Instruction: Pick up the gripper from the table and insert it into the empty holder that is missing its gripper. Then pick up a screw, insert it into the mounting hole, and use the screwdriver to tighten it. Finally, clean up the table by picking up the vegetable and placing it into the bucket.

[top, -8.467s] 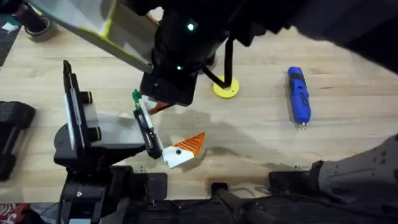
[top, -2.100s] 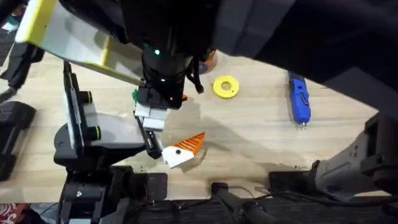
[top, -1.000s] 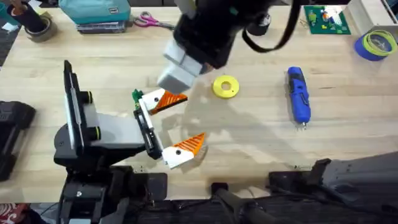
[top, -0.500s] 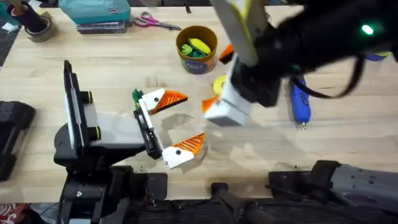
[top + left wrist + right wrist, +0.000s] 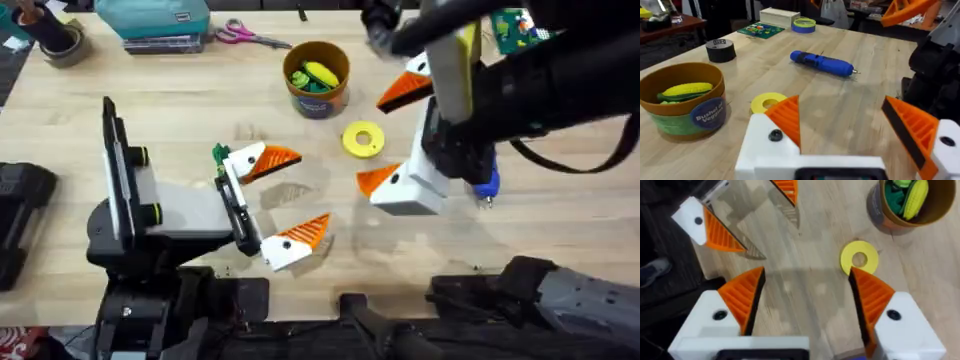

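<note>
1. So, the insertion looks done. The gripper (image 5: 272, 160) sits on the holder (image 5: 762, 152), and both white brackets of the left claw (image 5: 285, 198) carry an orange tip.
2. That left claw stands with its fingers apart, low over the tabletop (image 5: 560, 225), with nothing between them.
3. The screw step is the one you should check. A dark spot shows in the holder's mounting hole in the left wrist view, but I cannot tell whether it is a seated screw or a bare hole. I also see no loose screw to point you to.
4. The screwdriver (image 5: 822, 64) lies flat on the tabletop, in no claw, partly under the right arm in the overhead view.
5. The right claw (image 5: 392, 135) hangs above the tabletop near the yellow disc (image 5: 362, 139), spread wide and holding nothing.
6. The clean-up seems finished. The bucket (image 5: 317, 78) stands upright with a yellow and green vegetable (image 5: 318, 74) inside, and none lies outside it.
7. My reading is that tightening, if anything, is what remains.
8. The surface is light wood with visible grain. At its far edge sit a teal box (image 5: 155, 18), scissors (image 5: 245, 36), a black tape roll (image 5: 720, 50) and a circuit board (image 5: 760, 30), all well apart from the work.
</note>
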